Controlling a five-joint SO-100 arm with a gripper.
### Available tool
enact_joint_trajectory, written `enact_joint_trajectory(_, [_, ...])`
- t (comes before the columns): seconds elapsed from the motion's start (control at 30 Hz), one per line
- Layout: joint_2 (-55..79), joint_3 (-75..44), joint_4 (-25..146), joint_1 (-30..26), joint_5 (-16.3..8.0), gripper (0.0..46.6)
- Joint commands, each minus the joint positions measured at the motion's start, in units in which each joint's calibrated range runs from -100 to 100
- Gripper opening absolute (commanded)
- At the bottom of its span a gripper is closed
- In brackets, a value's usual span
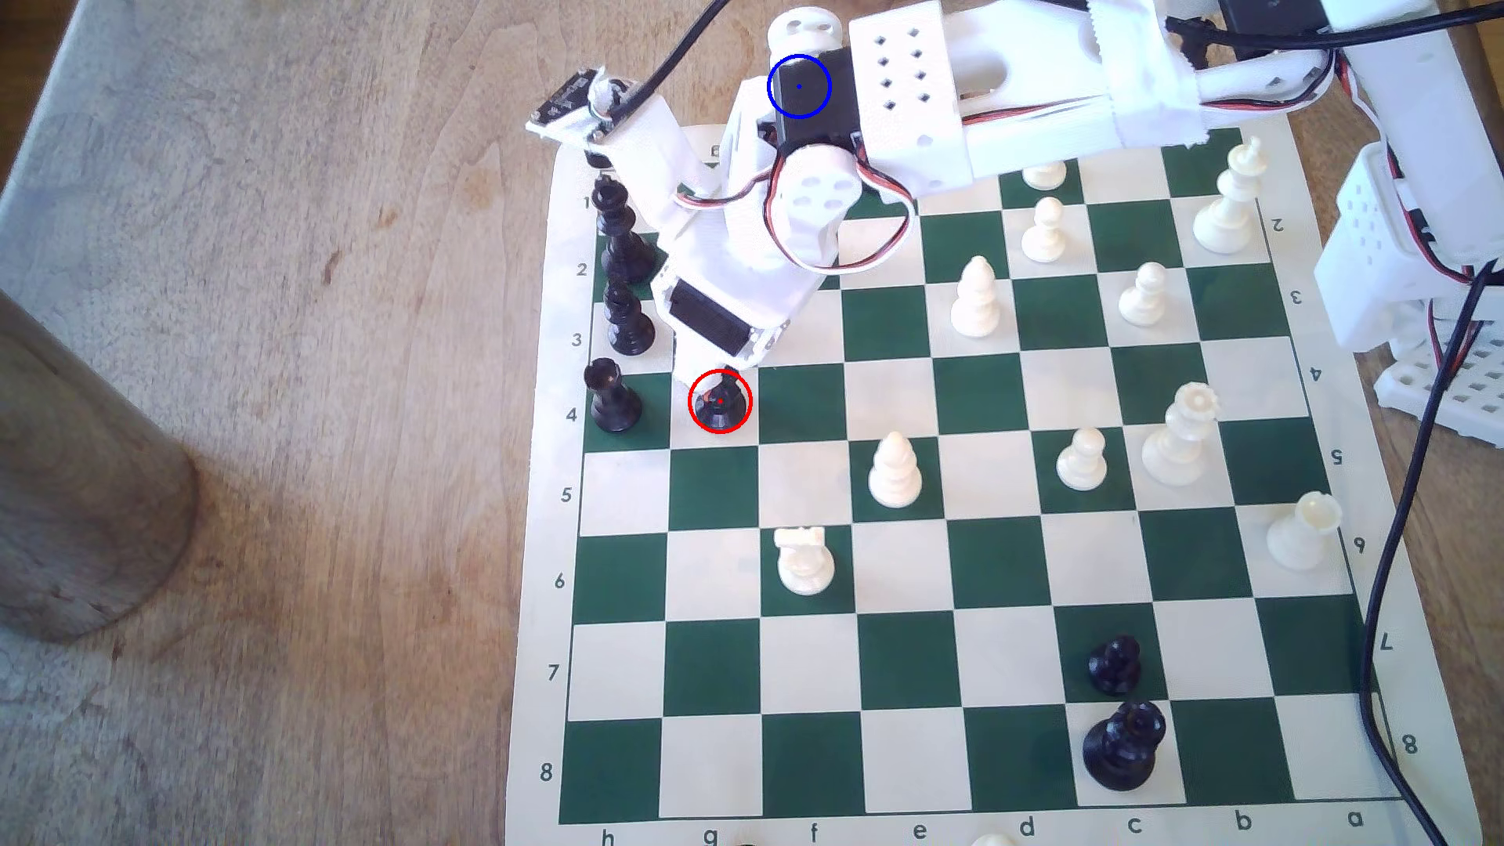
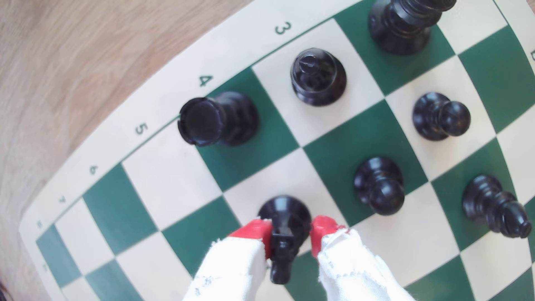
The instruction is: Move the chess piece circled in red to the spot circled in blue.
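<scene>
- Gripper (image 2: 291, 236) sits low over the chess piece (image 2: 285, 223); in the wrist view we see its two red-tipped fingers (image 2: 254, 231) flanking the piece's angular head, one tip touching or nearly touching, the other with a sliver of gap; we judge it spread around the piece and not yet pinching.
- We find the chess piece (image 1: 720, 404) upright on a light square in row 4 of the chessboard (image 1: 1009, 675), one file in from the edge that faces the exterior view's left; the red circle rings it there.
- We see the spot's blue circle (image 1: 798, 85) drawn over the arm's black servo in the exterior view; the wood it marks beyond the board's far edge is hidden, so we cannot say what lies on it.
- We judge the risks thus: the slanted head gives the pads an uneven hold, so closing could twist or tip the piece; a black pawn (image 2: 379, 185) stands on the neighbouring square, and a black rook (image 2: 217, 121) stands close on the edge file, so a wide finger or a sideways lift could knock either; carrying low toward the spot would cross the black pawns just beyond the piece.
- We learn the finger gap and the pawn's nearness from the wrist view; the exterior view, with the wrist covering the piece's top, gives us the route and the white pieces well apart.
</scene>
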Motion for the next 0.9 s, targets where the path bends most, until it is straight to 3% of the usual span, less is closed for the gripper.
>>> enact_joint_trajectory(0.0, [-1.2, -5.9, -0.7, 0.2, 0.0, 5.2])
enact_joint_trajectory(0.1, [-1.2, -5.9, -0.8, 0.2, 0.0, 0.3])
enact_joint_trajectory(0.37, [-2.4, -6.0, -1.6, -0.3, -0.6, 0.3])
enact_joint_trajectory(0.57, [-5.1, -6.1, -4.3, 0.2, -3.3, 0.3])
enact_joint_trajectory(0.67, [-6.8, -6.1, -4.3, 0.9, -3.4, 0.3])
enact_joint_trajectory(0.87, [-14.3, -10.2, 2.8, 2.2, -4.2, 0.3])
